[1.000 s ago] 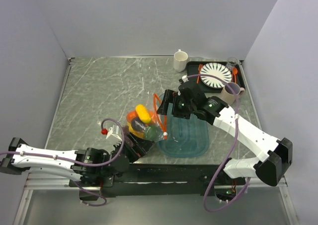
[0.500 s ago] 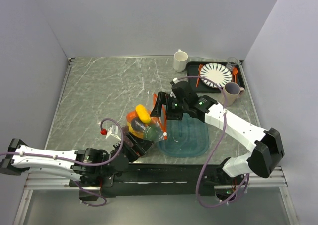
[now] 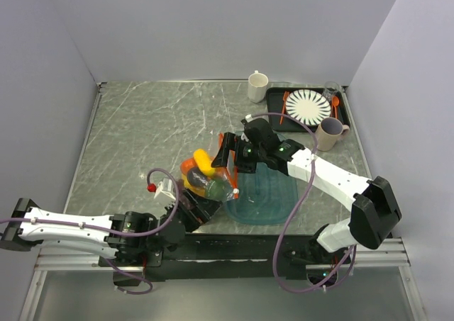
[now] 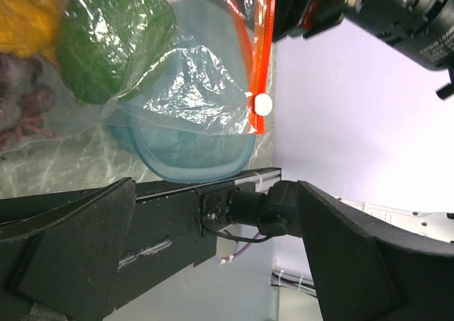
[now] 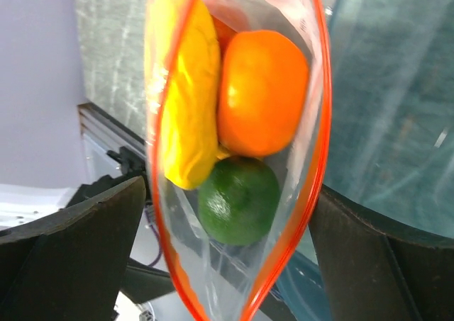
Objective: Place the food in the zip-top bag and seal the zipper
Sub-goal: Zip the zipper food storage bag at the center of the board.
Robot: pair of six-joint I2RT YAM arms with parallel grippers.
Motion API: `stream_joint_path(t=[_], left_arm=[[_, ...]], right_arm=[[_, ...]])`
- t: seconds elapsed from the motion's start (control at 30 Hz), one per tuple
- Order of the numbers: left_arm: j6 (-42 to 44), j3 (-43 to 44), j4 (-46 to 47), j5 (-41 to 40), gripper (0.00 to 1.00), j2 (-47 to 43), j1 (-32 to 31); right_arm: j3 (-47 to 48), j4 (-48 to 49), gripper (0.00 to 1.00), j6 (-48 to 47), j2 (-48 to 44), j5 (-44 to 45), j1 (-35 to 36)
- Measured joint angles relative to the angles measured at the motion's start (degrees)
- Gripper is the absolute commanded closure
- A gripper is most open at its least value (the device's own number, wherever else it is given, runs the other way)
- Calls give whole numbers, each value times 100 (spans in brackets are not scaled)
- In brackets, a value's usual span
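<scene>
A grey marbled table (image 3: 142, 137) is seen from above, and a translucent teal rectangular tray (image 3: 273, 200) is set near its front edge. The left gripper (image 3: 190, 211) is held raised at the table's near edge, jaws spread wide, gripping nothing. The right gripper (image 3: 233, 154) is spread wide too, and the bag's mouth is framed between its fingers, though contact cannot be told. The clear plastic zip-top bag (image 3: 221, 186) is laid across the tray's near-left corner. The toy food (image 3: 202, 169) is packed inside it: a yellow piece (image 5: 186, 101), an orange round (image 5: 262, 91) and a green fruit (image 5: 237, 200). The bag's orange-red zipper (image 5: 320, 122) is parted into an open loop, with a small white slider (image 4: 263, 104) seated at one end.
</scene>
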Motion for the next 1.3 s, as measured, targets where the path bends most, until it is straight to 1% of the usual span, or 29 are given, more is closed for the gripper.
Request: stream_joint_path(t=[0.1,0.13,0.2,0.23,0.27,0.47,0.67,0.83,1.0,1.17,1.23,1.3], left_arm=[[17,-118,168,61,1,4,20],[31,-149,210,83,1,4,33],[39,-232,295,129,1,-2,72],[39,-258,299,138,1,-7,85],[42,-286,313,149,1,-11,101],[44,-345,407,234,1,-37,157],[-70,-354,330,267,1,-149,170],[-317,-595,109,153,1,-813,170],[-387,-743,-201,-107,1,-1609,170],[-398,-734,-553,-306,1,-1797,173],[-400,-732,-638,-345,1,-1794,173],[-389,-732,-699,-380,1,-1794,175]], right_arm=[[-61,210,41,59,55,-160,-61],[-94,247,61,74,59,-184,-68],[-236,380,79,116,57,-234,-72],[-297,411,97,160,57,-251,-81],[-356,433,100,203,55,-273,-81],[-645,553,100,339,-120,-278,-83],[-450,494,100,289,-173,-302,-44],[780,238,100,205,212,-343,133],[2225,70,100,144,905,-332,299],[3810,-299,100,87,1851,-356,372],[4312,-378,100,85,2192,-372,420],[4544,-367,100,101,2382,-411,479]])
